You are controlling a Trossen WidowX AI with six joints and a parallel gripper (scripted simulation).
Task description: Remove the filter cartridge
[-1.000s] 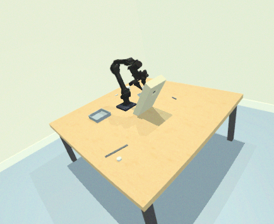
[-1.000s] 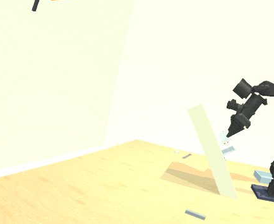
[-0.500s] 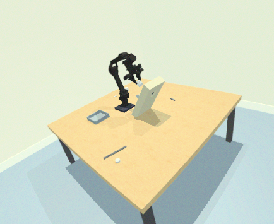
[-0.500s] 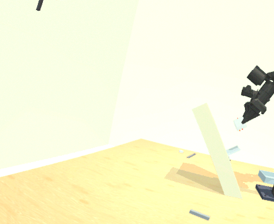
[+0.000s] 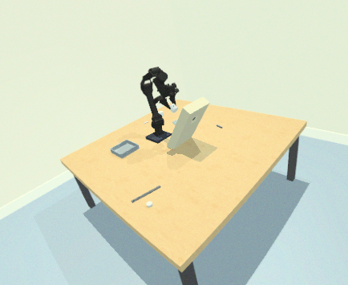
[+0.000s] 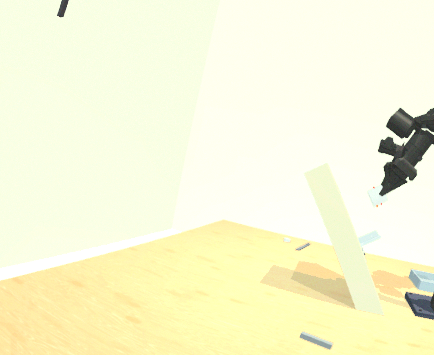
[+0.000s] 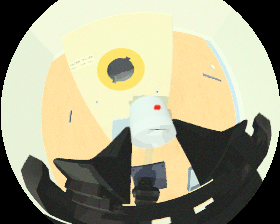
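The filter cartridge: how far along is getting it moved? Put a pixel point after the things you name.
About halfway, it seems. The cartridge (image 5: 173, 107) (image 6: 376, 197) (image 7: 151, 122) is out; the panel's (image 5: 188, 124) (image 6: 341, 235) (image 7: 145, 37) round hole shows dark. The gripper (image 5: 173, 106) (image 6: 380, 194) (image 7: 151, 126) grips it in midair. Left: lay it in the tray (image 5: 113, 152) (image 6: 425, 284) (image 7: 189, 186), open, and back off.

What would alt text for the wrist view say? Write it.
A gripper holds a white filter cartridge with a red mark clear of a tilted cream service panel, whose yellow-ringed round hole stands open. Beyond lies a wooden table.
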